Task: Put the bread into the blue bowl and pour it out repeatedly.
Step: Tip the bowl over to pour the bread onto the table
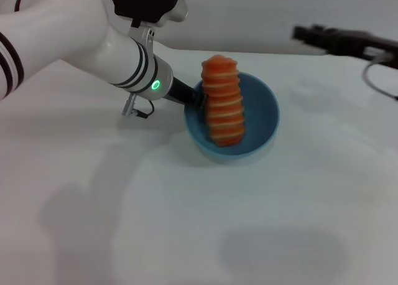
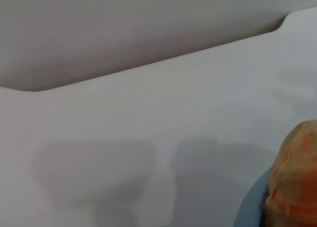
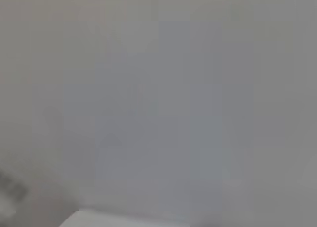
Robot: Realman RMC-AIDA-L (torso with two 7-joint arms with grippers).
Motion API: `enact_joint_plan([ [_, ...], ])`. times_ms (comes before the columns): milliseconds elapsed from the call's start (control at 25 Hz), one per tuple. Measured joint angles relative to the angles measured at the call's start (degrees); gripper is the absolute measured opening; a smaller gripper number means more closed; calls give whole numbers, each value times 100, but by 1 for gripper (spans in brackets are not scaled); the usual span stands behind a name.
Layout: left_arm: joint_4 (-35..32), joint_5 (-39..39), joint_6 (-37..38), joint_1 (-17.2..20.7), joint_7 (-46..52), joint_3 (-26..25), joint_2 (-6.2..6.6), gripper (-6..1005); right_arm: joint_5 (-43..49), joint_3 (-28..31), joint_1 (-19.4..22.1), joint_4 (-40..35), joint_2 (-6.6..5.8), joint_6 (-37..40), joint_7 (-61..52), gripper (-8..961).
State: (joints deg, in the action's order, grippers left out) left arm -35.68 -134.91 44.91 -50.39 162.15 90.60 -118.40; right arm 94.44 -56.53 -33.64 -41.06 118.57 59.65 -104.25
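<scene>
The blue bowl (image 1: 261, 120) sits mid-table, tipped a little so its opening faces me. The bread (image 1: 224, 101), orange-red with cream stripes, stands on end inside it, its top poking above the far rim. My left gripper (image 1: 195, 98) reaches in from the left, and its dark fingers hold the bowl's left rim. In the left wrist view, the bread (image 2: 294, 177) and a sliver of the bowl (image 2: 250, 207) show in one corner. My right gripper (image 1: 305, 32) is moving at the far right, away from the bowl.
The white table (image 1: 186, 223) spreads around the bowl, with its far edge (image 2: 148, 63) against a grey wall. A black cable (image 1: 373, 79) loops by the right arm. The right wrist view shows mostly a plain grey surface.
</scene>
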Motion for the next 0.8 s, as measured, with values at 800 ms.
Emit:
enact_joint_plan([
  [800,1,0,-704,-147,-17,681,-8,-1,-4354,797,1495,1954,33,-224,6332,542],
])
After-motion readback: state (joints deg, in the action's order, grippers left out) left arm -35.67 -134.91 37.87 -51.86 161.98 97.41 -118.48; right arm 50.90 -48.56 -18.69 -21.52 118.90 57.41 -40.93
